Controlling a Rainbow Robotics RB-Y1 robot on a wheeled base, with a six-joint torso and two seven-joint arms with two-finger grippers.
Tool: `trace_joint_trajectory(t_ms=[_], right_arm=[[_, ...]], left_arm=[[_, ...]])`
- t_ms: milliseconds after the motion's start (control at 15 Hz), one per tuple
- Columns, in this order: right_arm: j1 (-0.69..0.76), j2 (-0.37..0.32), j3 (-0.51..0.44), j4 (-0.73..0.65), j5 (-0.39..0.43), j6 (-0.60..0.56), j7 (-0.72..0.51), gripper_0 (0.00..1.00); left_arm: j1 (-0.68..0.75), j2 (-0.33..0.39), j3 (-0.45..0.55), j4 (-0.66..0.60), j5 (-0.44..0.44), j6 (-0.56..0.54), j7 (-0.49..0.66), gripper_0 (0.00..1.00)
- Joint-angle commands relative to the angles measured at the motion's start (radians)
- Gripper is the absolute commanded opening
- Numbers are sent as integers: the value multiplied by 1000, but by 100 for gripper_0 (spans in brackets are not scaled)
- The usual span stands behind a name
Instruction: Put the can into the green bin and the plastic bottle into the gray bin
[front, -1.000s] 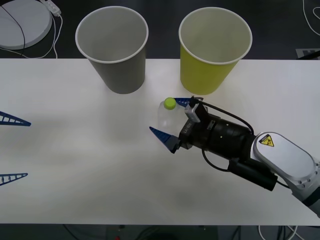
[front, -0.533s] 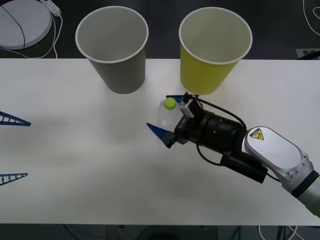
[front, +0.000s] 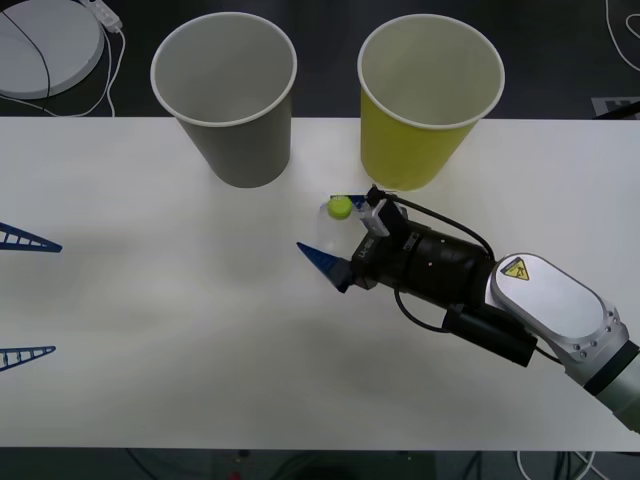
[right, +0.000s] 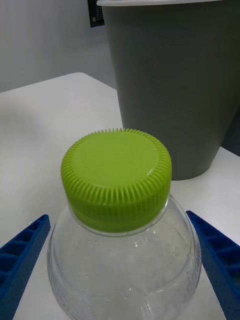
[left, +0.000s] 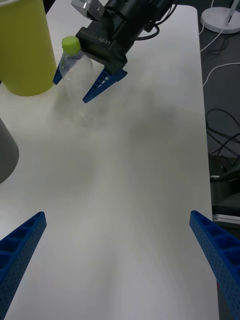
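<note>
A white table (front: 150, 330) is being viewed from above, with two big tapered bins standing at its far edge. At the far left, the left gripper (front: 25, 297) is being kept high over the table's left edge, well apart from everything else; its two blue fingers (left: 20, 242) are being held wide apart with nothing between them.

Moving right, the gray bin (front: 228, 95) is being shown upright, mouth up, pale inside. Right of it, with a gap between, the green bin (front: 425, 95) is standing the same way.

In front of the bins, nearer the green one, the bottle (front: 332, 232) is standing on the table. Its long axis is being kept vertical, with the lime cap (front: 340, 206) pointing straight up. It is apart from both bins.

The right gripper (front: 338, 232) is being reached in from the lower right, its black wrist and white arm lying behind it. Its fingers (front: 322, 262) are being held open around the bottle, one on each side of the clear body. In the right wrist view a blue finger (right: 20, 260) is being seen on either side of the bottle (right: 125, 270), with a slim gap beside each, and the cap (right: 116, 177) is sitting in front of the gray bin (right: 175, 85).
</note>
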Motion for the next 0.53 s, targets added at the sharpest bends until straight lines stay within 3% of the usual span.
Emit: trace_joint_trajectory(t_ms=[67,533], right_arm=[[0,-3,-1,0,-10,-10,-8,0],[0,-6,-1,0,-21,-10,-8,0]], left_arm=[[0,0,0,0,0,0,0,100],[0,0,0,0,0,0,0,100]])
